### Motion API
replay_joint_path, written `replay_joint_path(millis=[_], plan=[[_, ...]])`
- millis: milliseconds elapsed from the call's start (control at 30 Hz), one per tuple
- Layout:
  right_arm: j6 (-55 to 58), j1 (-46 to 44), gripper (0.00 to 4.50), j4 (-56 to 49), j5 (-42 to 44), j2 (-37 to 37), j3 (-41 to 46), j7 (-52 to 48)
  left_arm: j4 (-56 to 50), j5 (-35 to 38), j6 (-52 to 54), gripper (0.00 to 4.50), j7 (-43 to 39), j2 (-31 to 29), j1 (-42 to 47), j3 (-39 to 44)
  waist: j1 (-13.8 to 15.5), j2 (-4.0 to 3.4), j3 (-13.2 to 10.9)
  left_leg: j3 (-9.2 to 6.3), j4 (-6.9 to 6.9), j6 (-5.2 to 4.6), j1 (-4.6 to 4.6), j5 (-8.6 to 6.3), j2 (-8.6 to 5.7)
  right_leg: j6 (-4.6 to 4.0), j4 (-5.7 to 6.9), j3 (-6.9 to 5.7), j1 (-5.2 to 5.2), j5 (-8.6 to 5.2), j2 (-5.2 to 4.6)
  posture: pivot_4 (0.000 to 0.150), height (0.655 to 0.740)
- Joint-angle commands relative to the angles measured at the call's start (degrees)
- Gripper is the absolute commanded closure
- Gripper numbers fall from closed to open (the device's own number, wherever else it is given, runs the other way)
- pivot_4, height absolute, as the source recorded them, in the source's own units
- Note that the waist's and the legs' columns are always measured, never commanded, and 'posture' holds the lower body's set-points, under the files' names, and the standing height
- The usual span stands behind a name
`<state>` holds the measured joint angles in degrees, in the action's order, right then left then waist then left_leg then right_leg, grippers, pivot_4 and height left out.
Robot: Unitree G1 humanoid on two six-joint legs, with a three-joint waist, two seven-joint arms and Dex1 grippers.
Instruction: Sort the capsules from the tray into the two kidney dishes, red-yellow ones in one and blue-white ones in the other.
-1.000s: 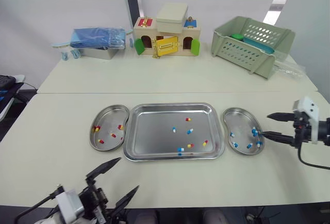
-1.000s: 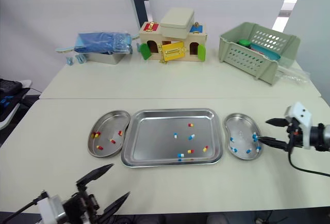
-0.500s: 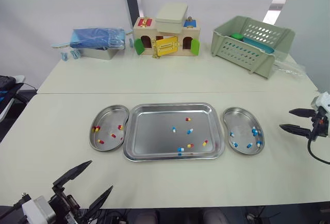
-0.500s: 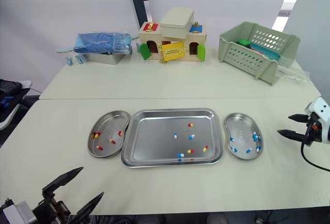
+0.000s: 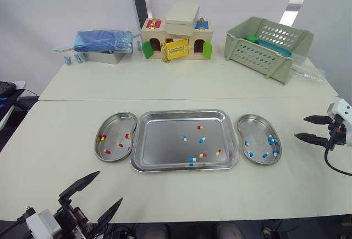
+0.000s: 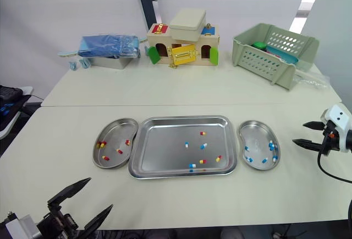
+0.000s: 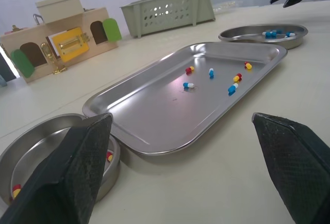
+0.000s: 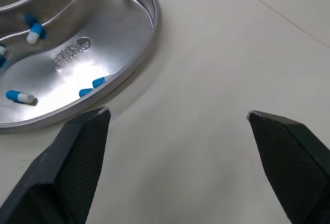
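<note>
grippers open: right (image 5: 307,128) beside blue-white dish (image 5: 258,147), left (image 5: 99,199) near table edge

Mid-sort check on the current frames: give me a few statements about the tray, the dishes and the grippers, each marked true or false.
1. The tray has capsules of both colours in it. True.
2. The left dish holds blue-white capsules. False: it holds red-yellow capsules.
3. The right dish holds blue-white capsules. True.
4. The right gripper is shut on a capsule above the tray. False: it is open and empty, over the table beside the right dish, on the side away from the tray.
5. The left gripper is open and holds nothing. True.
</note>
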<state>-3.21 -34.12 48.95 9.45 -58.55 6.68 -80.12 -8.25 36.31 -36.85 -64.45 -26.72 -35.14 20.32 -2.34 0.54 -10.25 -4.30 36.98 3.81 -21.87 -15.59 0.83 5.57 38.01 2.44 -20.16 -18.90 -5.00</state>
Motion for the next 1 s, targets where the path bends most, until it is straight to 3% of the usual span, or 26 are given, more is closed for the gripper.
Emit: replay_joint_path(millis=[33, 267, 433, 667, 1000], plan=[[2.76, 1.26, 0.02, -10.29, 4.23, -0.77, 2.09, -2.61, -2.47, -0.22, 0.08, 0.0, -0.02, 0.65, -0.74, -0.92, 0.01, -0.01, 0.0, 0.0, 0.0, 0.0, 0.0, 0.0, 0.0, 0.0, 0.0, 0.0, 0.0, 0.0, 0.0, 0.15, 0.74], [29.49, 3.33, 0.02, -48.12, 15.42, 3.44, -3.93, 0.49, -6.63, -3.12, 0.71, 0.0, 3.14, 3.7, -1.09, -5.36, -0.13, -0.09, 0.05, -0.06, 0.0, 0.0, -0.01, 0.0, 0.03, 0.0, 0.03, -0.02, -0.01, 0.0, 0.02, 0.15, 0.74], [40.79, -2.0, 0.02, -61.07, 16.79, 11.95, -13.74, 6.89, -7.21, -5.59, 0.47, 0.0, 6.15, 5.95, 0.09, -7.98, 0.44, -0.06, 0.05, -0.12, 0.03, 0.0, -0.07, 0.0, 0.01, 0.0, 0.01, -0.07, -0.01, 0.0, 0.01, 0.15, 0.74], [36.93, -12.31, 0.02, -53.46, 5.38, 25.39, -29.17, 12.75, -8.38, -8.99, -0.15, 0.0, 11.42, 9.99, -0.93, -10.86, 0.41, -0.02, 0.06, -0.16, 0.02, 0.0, -0.08, 0.0, 0.0, 0.0, 0.01, -0.11, -0.06, 0.0, 0.01, 0.15, 0.74], [21.64, -21.33, 0.02, -31.73, -3.56, 35.47, -35.79, 7.74, -10.45, -11.87, -1.73, 0.0, 17.41, 12.35, -3.94, -12.54, 0.39, 0.0, 0.05, -0.18, 0.01, 0.01, -0.09, 0.0, 0.0, 0.0, 0.02, -0.13, -0.11, 0.01, 0.01, 0.15, 0.74]])
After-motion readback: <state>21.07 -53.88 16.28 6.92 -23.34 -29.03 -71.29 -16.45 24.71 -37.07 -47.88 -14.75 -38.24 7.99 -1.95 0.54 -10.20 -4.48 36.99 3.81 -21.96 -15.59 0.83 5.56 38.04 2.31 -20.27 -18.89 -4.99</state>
